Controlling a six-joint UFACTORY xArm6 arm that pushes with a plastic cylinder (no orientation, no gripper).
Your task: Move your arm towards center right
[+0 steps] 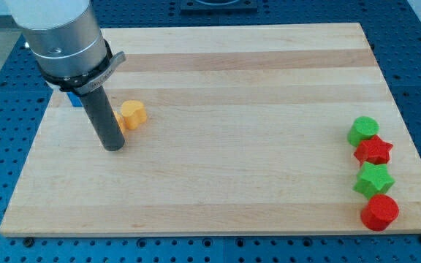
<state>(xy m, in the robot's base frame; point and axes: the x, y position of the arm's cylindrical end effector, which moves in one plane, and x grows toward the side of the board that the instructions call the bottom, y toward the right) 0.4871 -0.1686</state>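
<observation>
Arm (64, 44) is what you are steering, and it stands at the view's left over the wooden bench (218, 80), its dark rod coming down to my tip (114, 148), which rests on the wood left of centre. You have no hand to report on this rig: the rod ends plain, so there is nothing to be apart, together or clamped. Just to the view's right of the rod sits an orange block (131, 115), close against the rod's side or nearly so; you cannot tell from here whether they touch. A blue block (73, 97) peeps out behind the arm's grey collar, mostly hidden, so its shape stays unknown. Your goal region, centre right, lies well apart across bare wood. Beyond it, near the view's right edge, four blocks stand in a rough column: a green cylinder (362, 131), a red star (373, 150) touching it below, a green star (373, 180), and a red cylinder (380, 212) at the bottom. You would judge the move as barely begun. Since the orange block lies up and right of the tip, a straight slide to the right would likely pass below it, and stopping short of the column keeps those four undisturbed.
</observation>
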